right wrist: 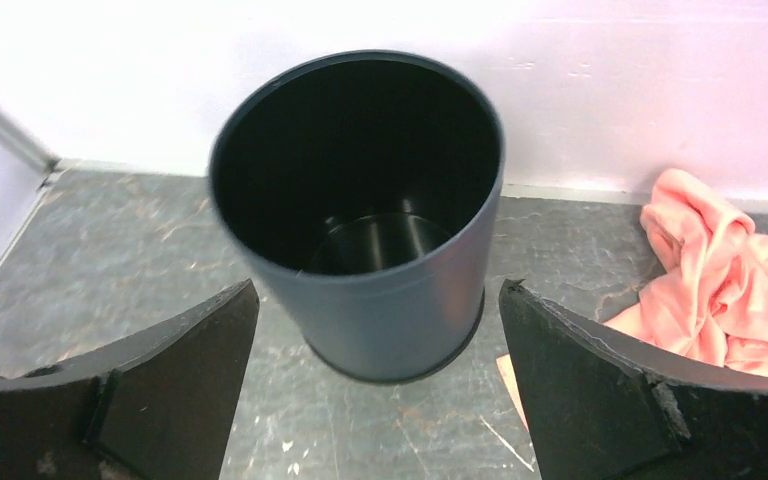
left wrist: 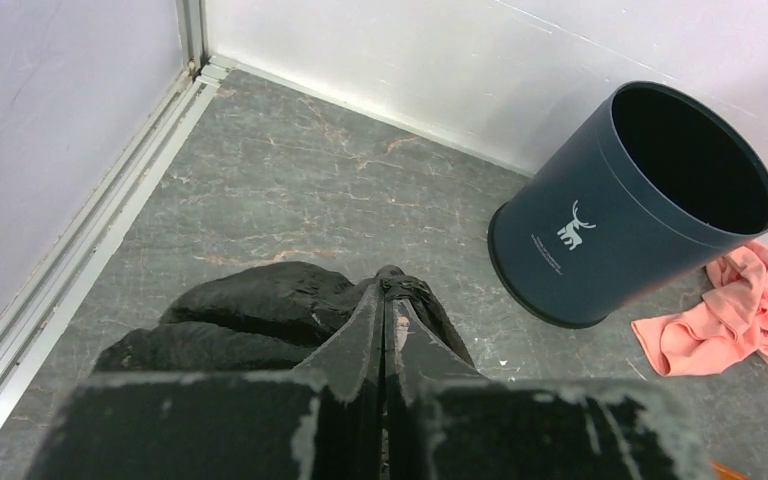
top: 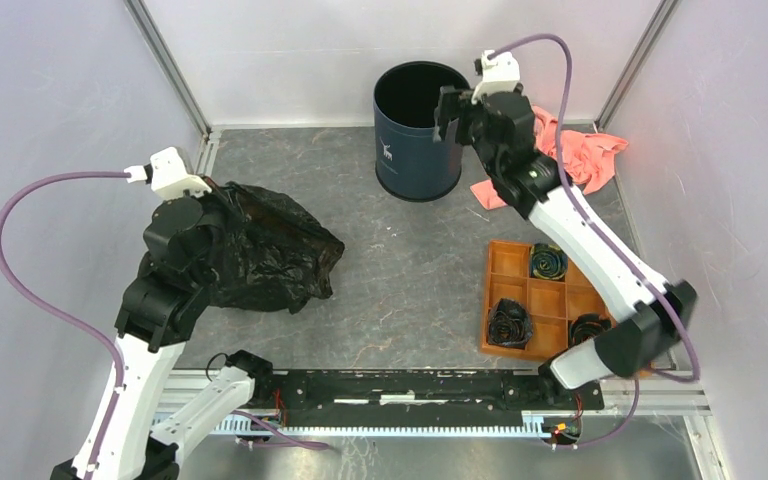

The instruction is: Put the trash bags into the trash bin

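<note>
The black glossy trash bag (top: 270, 255) hangs crumpled above the table at the left. My left gripper (top: 222, 195) is shut on a pinch of its film at the bag's upper left; in the left wrist view the closed fingertips (left wrist: 396, 285) hold bunched black film, with the rest of the bag (left wrist: 250, 310) hanging below. The navy trash bin (top: 418, 150) with a white deer logo stands upright and empty at the back centre, also in the left wrist view (left wrist: 600, 240). My right gripper (top: 450, 110) is open and empty, hovering at the bin's right rim; its view looks into the bin (right wrist: 390, 320).
A salmon-pink cloth (top: 580, 155) lies right of the bin, also in the wrist views (left wrist: 740, 320) (right wrist: 730, 290). An orange compartment tray (top: 505, 290) at the right holds three small black rolls (top: 548, 262). White walls close in the back and sides.
</note>
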Motion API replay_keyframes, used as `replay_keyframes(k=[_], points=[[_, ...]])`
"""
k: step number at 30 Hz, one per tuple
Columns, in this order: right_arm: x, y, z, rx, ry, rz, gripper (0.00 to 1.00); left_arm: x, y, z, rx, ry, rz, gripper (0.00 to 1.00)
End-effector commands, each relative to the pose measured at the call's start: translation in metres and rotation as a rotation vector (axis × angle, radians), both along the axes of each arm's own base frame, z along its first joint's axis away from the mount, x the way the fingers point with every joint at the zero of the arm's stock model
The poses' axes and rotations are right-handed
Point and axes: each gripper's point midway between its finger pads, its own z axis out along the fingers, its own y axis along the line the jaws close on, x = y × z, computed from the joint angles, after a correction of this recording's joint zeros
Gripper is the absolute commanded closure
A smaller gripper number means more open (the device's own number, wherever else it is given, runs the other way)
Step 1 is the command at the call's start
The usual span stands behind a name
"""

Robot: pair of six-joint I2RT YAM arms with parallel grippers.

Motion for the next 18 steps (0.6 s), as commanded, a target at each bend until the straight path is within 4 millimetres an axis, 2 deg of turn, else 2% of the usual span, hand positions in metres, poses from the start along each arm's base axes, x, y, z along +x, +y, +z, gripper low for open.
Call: replay_keyframes(k=[1, 6, 8, 10, 15, 18], points=[[0.047, -0.013, 0.012, 0.087, -0.007, -0.178, 0.02, -0.001, -0.004, 0.002, -0.039, -0.021, -0.012, 0.98], [0.093, -0.021, 0.001, 0.109, 0.009, -0.307, 0.02, 0.003, -0.011, -0.001, -0.038, -0.005, -0.044, 0.98], [0.106, -0.025, -0.008, 0.07, 0.015, -0.362, 0.02, 0.003, -0.012, 0.0, -0.036, -0.006, -0.055, 0.98], [0.119, -0.029, -0.027, 0.039, 0.046, -0.399, 0.02, 0.004, -0.013, 0.002, -0.029, -0.007, -0.061, 0.98], [0.132, -0.029, -0.077, -0.025, 0.134, -0.398, 0.05, 0.01, -0.017, 0.005, -0.012, -0.007, -0.077, 0.98], [0.133, -0.028, -0.095, -0.061, 0.167, -0.389, 0.16, 0.012, -0.021, 0.007, -0.011, -0.015, -0.096, 0.98]])
